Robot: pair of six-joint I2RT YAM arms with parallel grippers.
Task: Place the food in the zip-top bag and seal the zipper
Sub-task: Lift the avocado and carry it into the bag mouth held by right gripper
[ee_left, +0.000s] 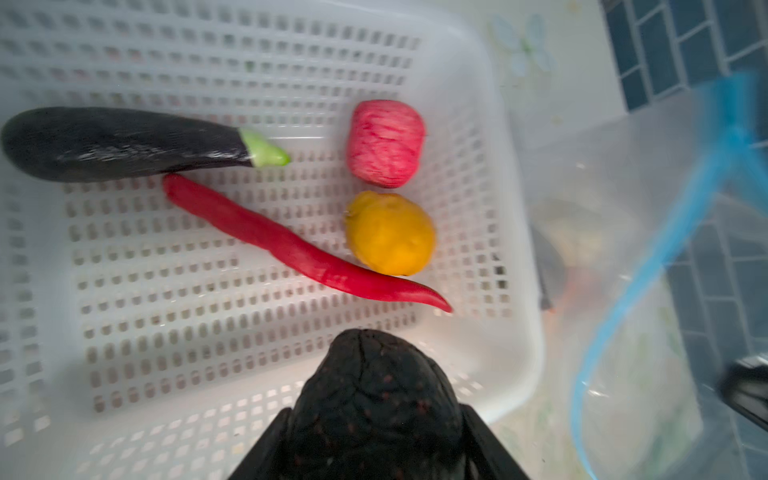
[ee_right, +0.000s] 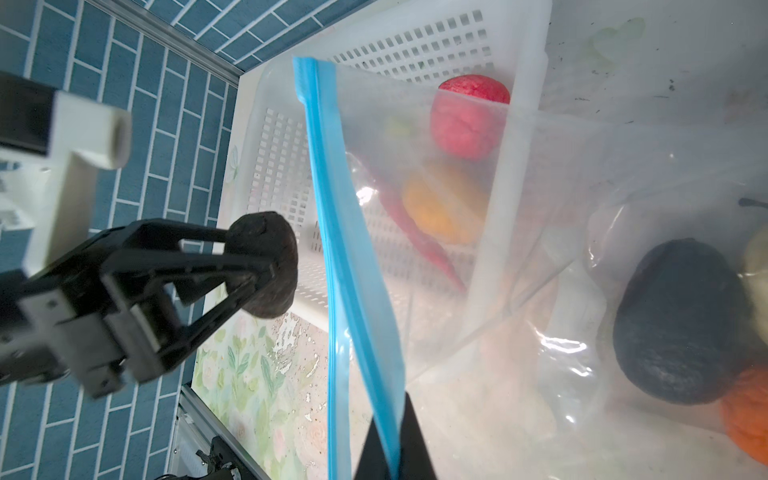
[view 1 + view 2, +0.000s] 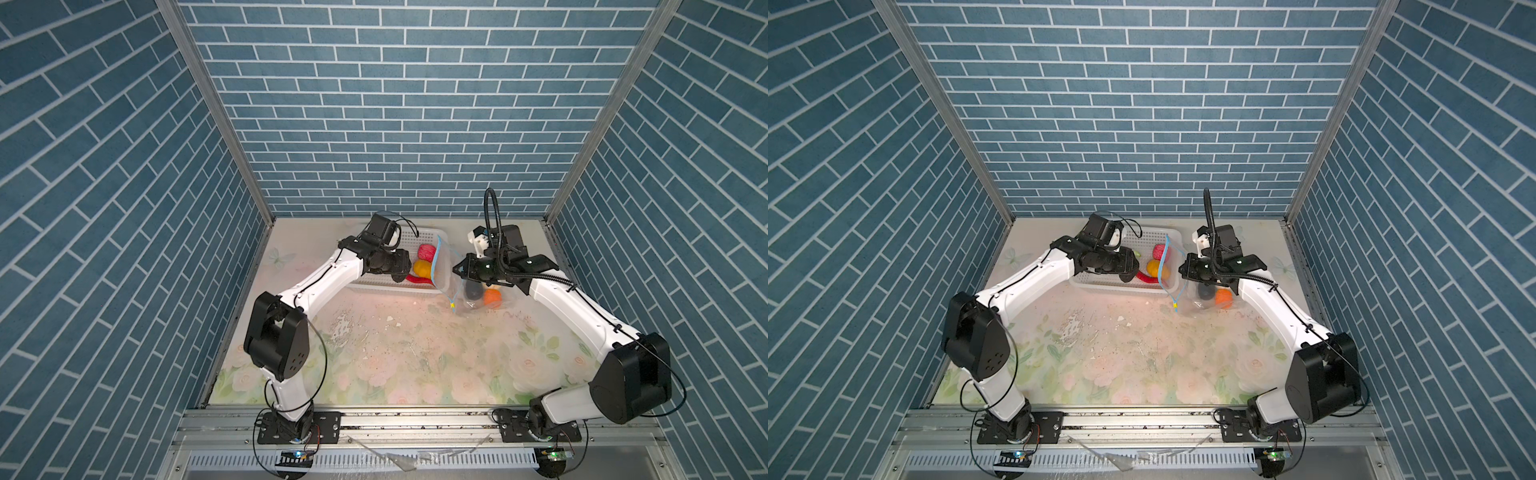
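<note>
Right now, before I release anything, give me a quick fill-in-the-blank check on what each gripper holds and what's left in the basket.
1. The left gripper holds a ____ bumpy toy lump above the white perforated plastic basket.
2. The gripper pinching the light-blue zipper strip of the clear plastic bag is the ____ one.
3. The long red chilli has its pointed tip beside the ____ round piece in the basket.
Missing words: black; right; yellow-orange.

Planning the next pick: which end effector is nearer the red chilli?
Left end effector: over the basket beside the chilli, gripping a black lump. Right end effector: outside the basket, pinching the zipper.
</note>
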